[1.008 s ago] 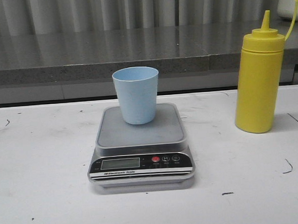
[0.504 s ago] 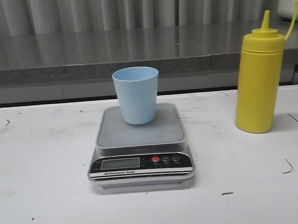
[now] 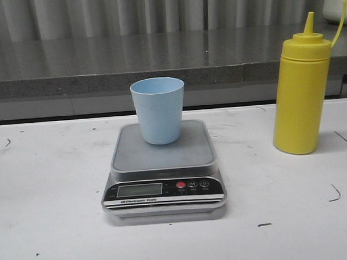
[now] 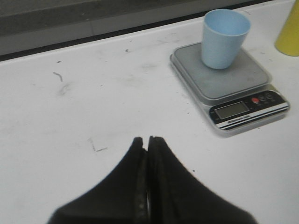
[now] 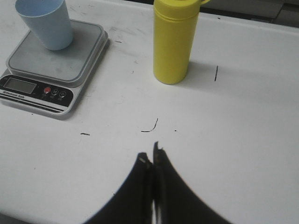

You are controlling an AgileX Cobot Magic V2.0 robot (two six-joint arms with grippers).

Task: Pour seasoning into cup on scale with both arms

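A light blue cup [image 3: 158, 110] stands upright at the back of the silver scale [image 3: 163, 168] in the middle of the white table. The yellow seasoning bottle [image 3: 301, 94] stands upright to the right of the scale, nozzle up, its cap strap hanging off. Neither gripper shows in the front view. In the left wrist view my left gripper [image 4: 146, 140] is shut and empty, over bare table well short of the scale [image 4: 231, 84] and cup [image 4: 223, 38]. In the right wrist view my right gripper [image 5: 150, 154] is shut and empty, short of the bottle [image 5: 174, 42].
A grey stone ledge [image 3: 100, 67] runs along the back of the table, with a corrugated wall behind it. A white object [image 3: 337, 2] sits at the far right on the ledge. Small dark scuff marks [image 3: 335, 194] dot the table top.
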